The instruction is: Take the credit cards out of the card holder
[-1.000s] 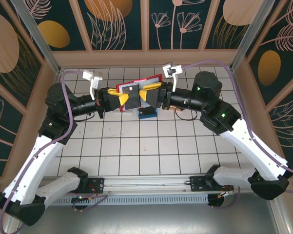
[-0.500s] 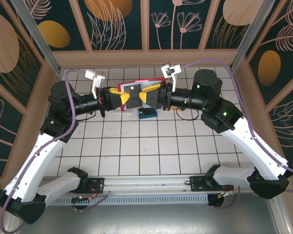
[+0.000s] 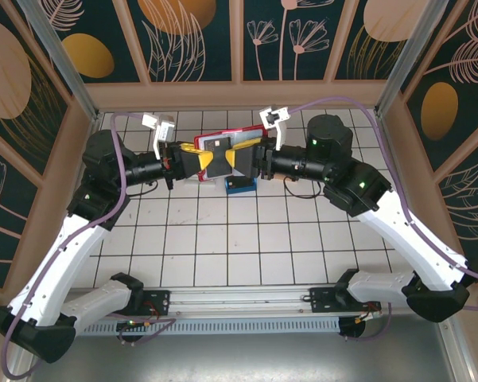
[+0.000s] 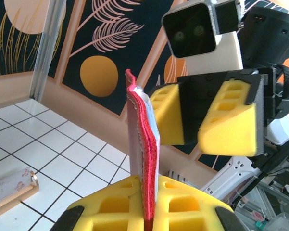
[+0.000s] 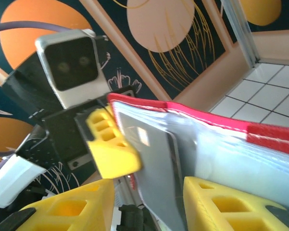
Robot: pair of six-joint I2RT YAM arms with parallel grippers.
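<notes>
The tiled table point(image 3: 223, 247) lies largely bare, and both arms reach to its far side, where they meet above the tiles. The card holder point(image 3: 242, 135) is held up off the table between them. The left gripper point(image 4: 149, 204) is clamped tight on its left edge. From the left wrist the red wallet point(image 4: 144, 144) shows edge-on and upright, so its pockets cannot be read there. From the right wrist its greyish see-through pockets point(image 5: 240, 154) face the lens, cut off at the right border.

A dark card point(image 5: 158, 168) hangs out of a pocket, and its lower end is lost below the frame. The right gripper point(image 5: 146, 204) stands partly apart with a finger on either side of that card. Whether it touches the card is unclear.

From above, the dark card point(image 3: 216, 159) sits between the two grippers. A blue block point(image 3: 240, 185) lies on the table beneath them, partly covered. A wooden stand point(image 4: 12, 190) with a pale slip is clipped by the left edge.
</notes>
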